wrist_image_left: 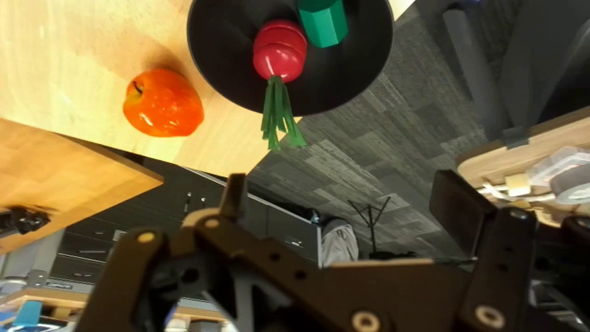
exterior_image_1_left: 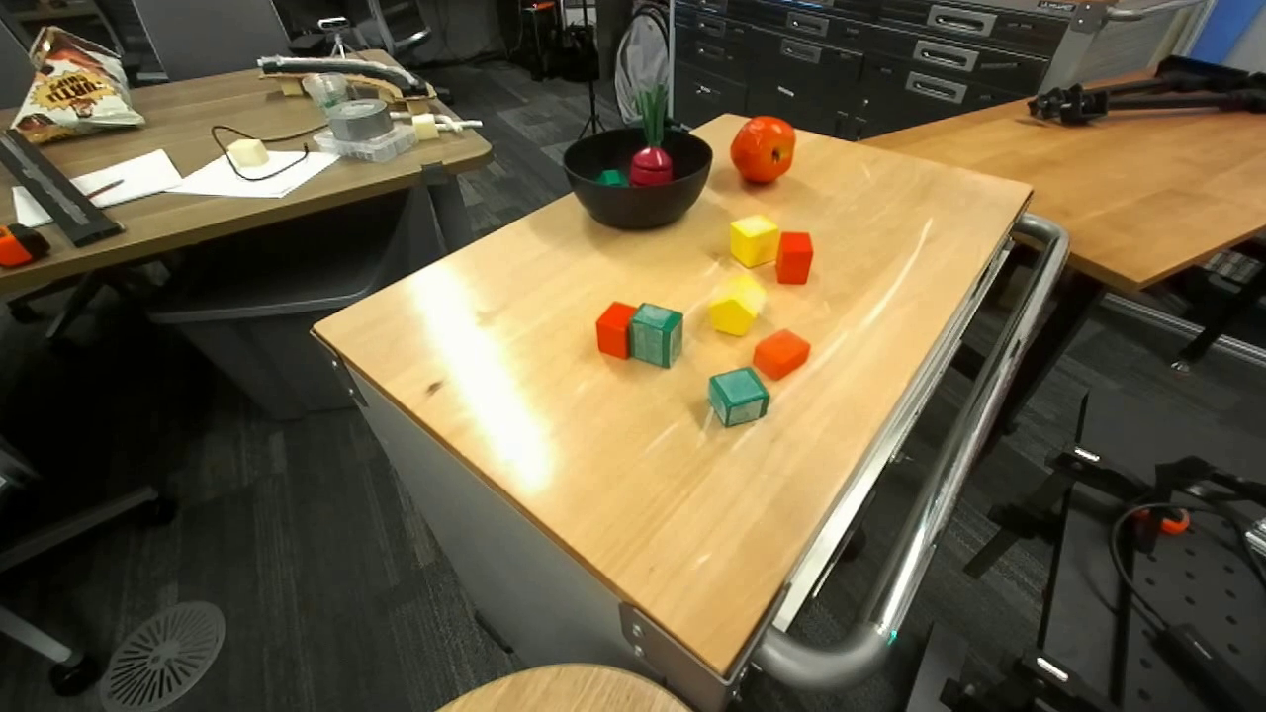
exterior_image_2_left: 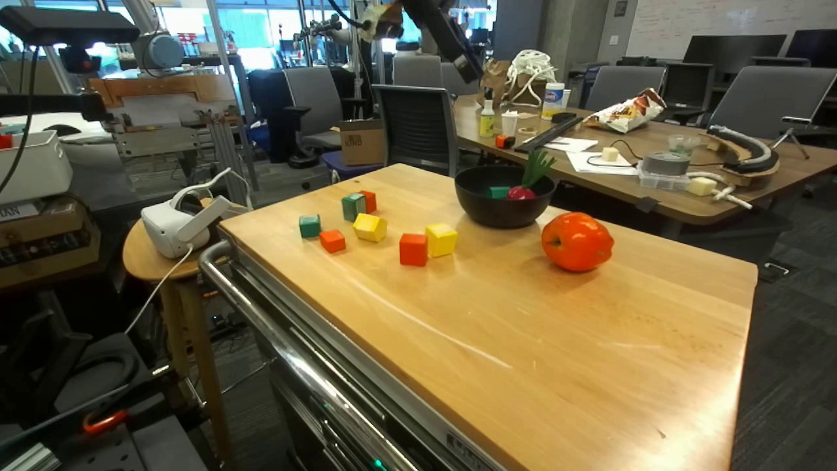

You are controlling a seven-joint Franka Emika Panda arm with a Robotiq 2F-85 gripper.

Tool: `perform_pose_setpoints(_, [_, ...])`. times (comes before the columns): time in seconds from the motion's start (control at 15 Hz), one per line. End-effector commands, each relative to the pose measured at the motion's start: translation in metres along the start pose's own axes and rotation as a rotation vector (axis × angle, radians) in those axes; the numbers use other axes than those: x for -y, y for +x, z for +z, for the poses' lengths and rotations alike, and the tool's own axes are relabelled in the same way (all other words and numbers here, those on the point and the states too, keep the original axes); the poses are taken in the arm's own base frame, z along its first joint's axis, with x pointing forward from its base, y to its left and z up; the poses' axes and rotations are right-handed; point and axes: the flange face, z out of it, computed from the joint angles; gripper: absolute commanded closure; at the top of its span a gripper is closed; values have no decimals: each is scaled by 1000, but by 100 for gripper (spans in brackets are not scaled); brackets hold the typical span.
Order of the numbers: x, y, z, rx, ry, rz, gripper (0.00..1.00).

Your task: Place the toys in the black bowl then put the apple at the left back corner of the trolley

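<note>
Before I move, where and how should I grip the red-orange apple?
Grip the apple across its widest rounded flanks, probably from straight above with the open gripper. It appears to lie on its side, stem at one end, with a gap to the black bowl; being glossy, it might slip from a high grip.

I can read "TURTLE CHIPS" on the crinkled brown-and-white chip bag (exterior_image_1_left: 79,91). In an exterior view, the square brown cardboard box (exterior_image_2_left: 361,144) bears "KIND", and a white panel (exterior_image_2_left: 19,210) at the left edge shows "MAN". I cannot make out what is written in red on the wide whiteboard (exterior_image_2_left: 726,19), the small dark label (exterior_image_2_left: 465,450) on my wooden-topped, metal-railed trolley (exterior_image_2_left: 588,366), or the tiny print on the black metal drawer cabinet (exterior_image_1_left: 870,59).
</note>
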Motion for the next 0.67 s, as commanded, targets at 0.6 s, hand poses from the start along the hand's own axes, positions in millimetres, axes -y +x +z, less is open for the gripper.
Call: perform_pose_setpoints(0.6, [-40,-9,-50,-32,210,-229,0])
